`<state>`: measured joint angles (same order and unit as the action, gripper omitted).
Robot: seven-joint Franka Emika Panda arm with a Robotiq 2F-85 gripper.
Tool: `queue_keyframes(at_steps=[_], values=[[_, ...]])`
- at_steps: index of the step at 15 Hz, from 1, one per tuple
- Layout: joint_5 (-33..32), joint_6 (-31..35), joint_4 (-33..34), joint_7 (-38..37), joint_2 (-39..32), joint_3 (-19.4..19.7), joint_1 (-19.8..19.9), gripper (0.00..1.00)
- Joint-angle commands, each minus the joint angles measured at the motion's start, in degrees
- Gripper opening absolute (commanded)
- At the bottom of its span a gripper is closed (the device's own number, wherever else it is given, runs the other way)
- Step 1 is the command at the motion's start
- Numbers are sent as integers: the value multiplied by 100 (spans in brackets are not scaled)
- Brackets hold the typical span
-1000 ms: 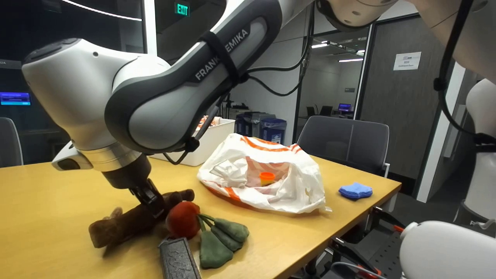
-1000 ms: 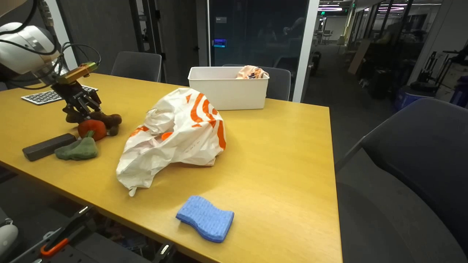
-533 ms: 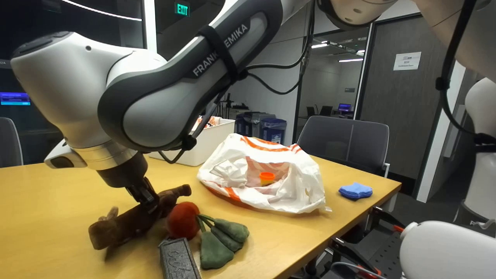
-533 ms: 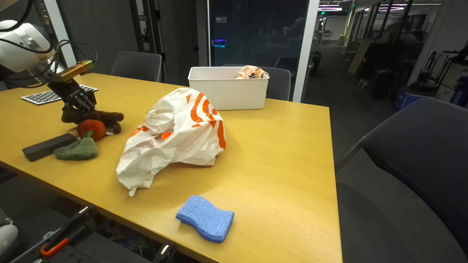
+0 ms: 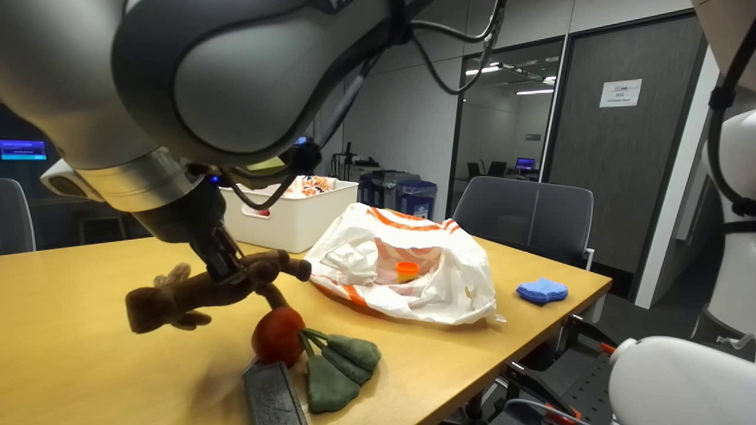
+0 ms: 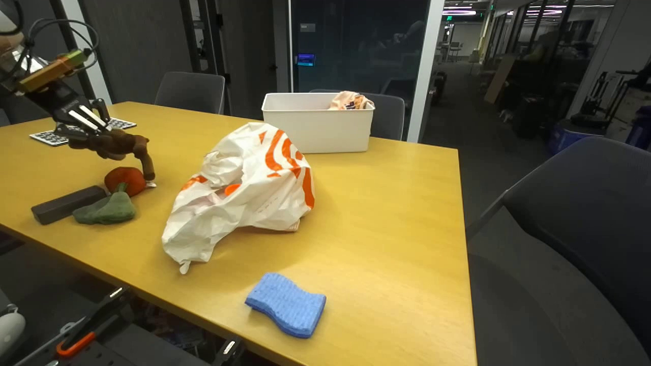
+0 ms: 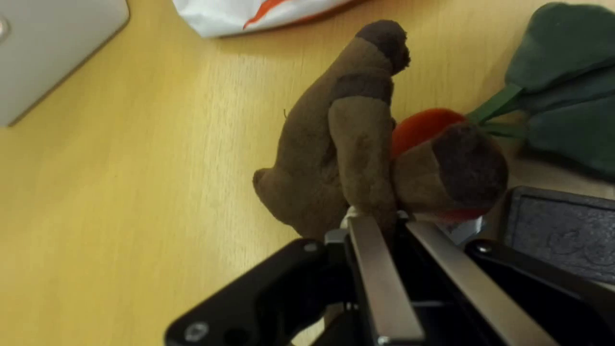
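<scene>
The gripper (image 5: pixel 229 275) pinches the brown stuffed toy (image 5: pixel 198 293) near its middle, where the soft body likely yields enough for a firm hold, so it hangs above the table (image 5: pixel 71 360) with one limp leg (image 6: pixel 146 165) drooping beside the red toy vegetable (image 5: pixel 277 337).

The arm (image 5: pixel 248 88) bends downward, wrist (image 5: pixel 142 183) tilted, its 2 jaws pinched nearly together.

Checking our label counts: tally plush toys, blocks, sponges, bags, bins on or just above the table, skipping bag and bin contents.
Plush toys: 2 (brown plush toy in the gripper, red plush vegetable)
Blocks: 1 (dark block)
Sponges: 1 (blue sponge)
Bags: 1 (white bag)
Bins: 1 (white bin)
Total: 6
</scene>
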<state>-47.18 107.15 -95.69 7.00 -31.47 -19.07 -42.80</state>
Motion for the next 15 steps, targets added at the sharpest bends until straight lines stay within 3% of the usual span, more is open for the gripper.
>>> queue_keyframes(at_steps=[1, 7, 12, 15], values=[[118, -365, -1165, -1013, 1167, 74, 28, 3], [329, -849, -2661, -2338, 2427, 74, 595, 3], [683, -973, -3009, -3325, 1853, 119, 1200, 3], [408, -912, -3005, -3745, 1353, 215, 1440, 3]])
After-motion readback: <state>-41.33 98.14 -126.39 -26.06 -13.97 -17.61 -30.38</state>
